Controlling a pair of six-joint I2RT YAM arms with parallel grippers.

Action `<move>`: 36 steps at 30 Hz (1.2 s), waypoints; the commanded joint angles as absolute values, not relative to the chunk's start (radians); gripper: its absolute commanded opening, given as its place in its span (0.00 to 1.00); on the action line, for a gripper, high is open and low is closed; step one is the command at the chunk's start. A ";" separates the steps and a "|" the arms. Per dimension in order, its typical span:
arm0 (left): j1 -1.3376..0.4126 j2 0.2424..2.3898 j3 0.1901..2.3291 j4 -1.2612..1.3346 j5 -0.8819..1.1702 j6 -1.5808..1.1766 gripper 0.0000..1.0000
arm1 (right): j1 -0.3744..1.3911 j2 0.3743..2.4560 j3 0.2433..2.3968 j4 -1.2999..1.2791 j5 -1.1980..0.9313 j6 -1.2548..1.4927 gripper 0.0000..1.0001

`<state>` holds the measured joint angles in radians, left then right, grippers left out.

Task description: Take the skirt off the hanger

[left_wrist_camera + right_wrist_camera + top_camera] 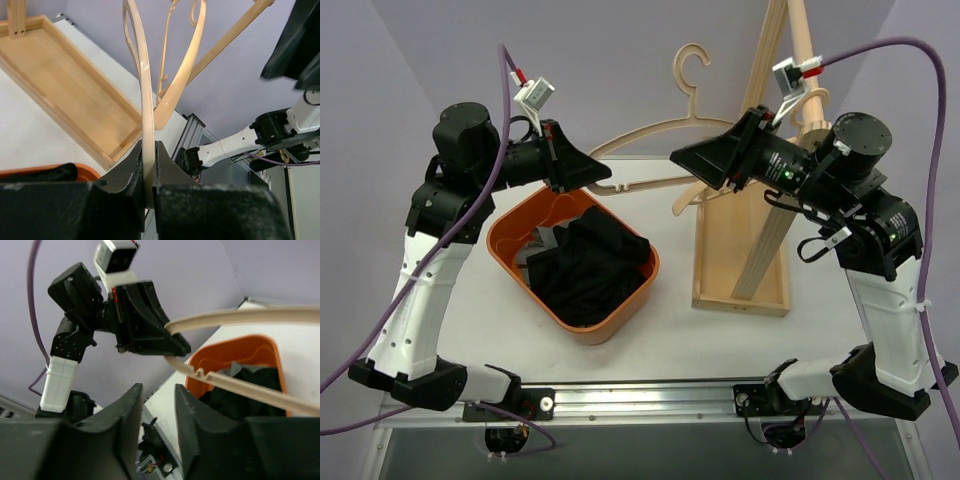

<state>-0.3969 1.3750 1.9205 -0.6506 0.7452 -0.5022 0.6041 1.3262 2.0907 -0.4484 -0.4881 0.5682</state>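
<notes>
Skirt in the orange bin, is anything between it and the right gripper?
Only the hanger: held by the left gripper, its bars cross in front of the skirt in the right wrist view, between the open right gripper and the orange bin. From above, nothing covers the skirt.

Smooth pale wood hanger [146, 100]; matt black cloth skirt [590, 265]

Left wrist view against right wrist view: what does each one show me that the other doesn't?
Only the left wrist view shows the wooden tray and, close up, the left gripper shut on the hanger. Only the right wrist view shows the right gripper open with nothing between its fingers, and most of the black skirt lying in the orange bin, off the hanger. Both show the hanger and the bin's rim.
</notes>
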 commanded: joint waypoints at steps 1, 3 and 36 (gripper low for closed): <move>-0.413 1.413 1.928 -0.418 0.824 -0.563 0.02 | 0.615 1.287 1.982 -0.454 -0.520 0.557 0.25; -0.423 1.431 1.928 -0.365 0.833 -0.577 0.02 | 0.615 1.246 1.913 -0.477 -0.508 0.539 0.00; -0.606 1.752 2.083 -0.159 0.749 -0.604 0.02 | 0.624 1.014 1.664 -0.673 -0.437 0.426 0.00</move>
<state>-0.6083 1.7885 2.0247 -0.1543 0.8139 -0.6548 0.6170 1.0252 1.6676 -0.6792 -0.4488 0.4362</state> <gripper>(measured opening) 0.111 0.001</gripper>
